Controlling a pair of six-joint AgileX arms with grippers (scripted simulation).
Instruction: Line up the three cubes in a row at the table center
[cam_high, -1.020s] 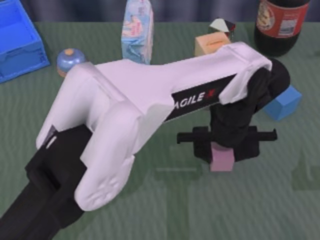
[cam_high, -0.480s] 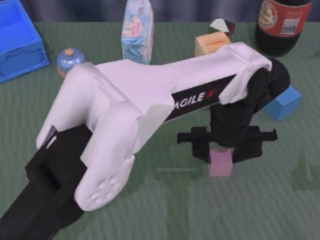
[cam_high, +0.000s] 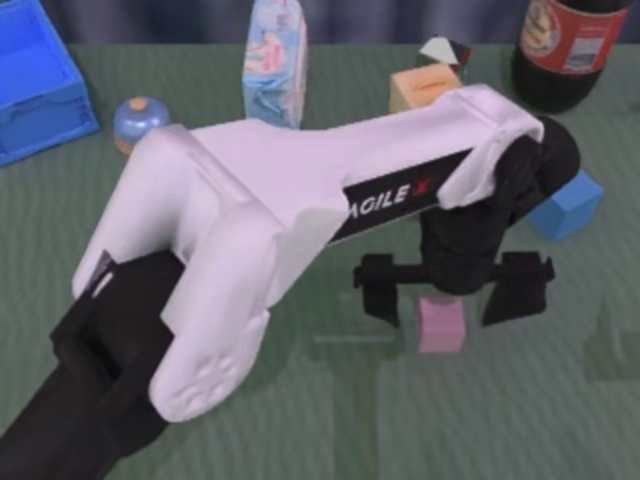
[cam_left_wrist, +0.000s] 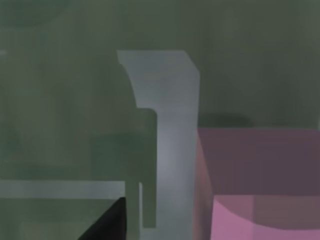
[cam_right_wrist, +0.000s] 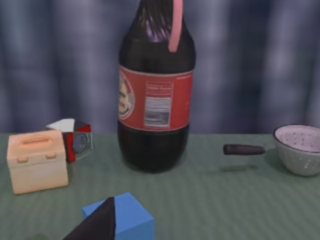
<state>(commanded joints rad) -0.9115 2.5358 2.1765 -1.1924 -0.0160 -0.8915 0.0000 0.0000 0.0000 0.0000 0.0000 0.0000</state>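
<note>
Pink cube (cam_high: 441, 325) sits flat on the green table (cam_high: 330, 420) near centre, looks light, stiff and matte, so I'd pinch its flat sides, with my left gripper (cam_high: 452, 293) spread wide around it, holding nothing, right arm out of sight.

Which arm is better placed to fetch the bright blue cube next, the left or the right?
Probably the right. The left gripper hangs open over the pink cube, while the right wrist view shows the bright blue cube close by. The right gripper does not show in the top view.
</note>
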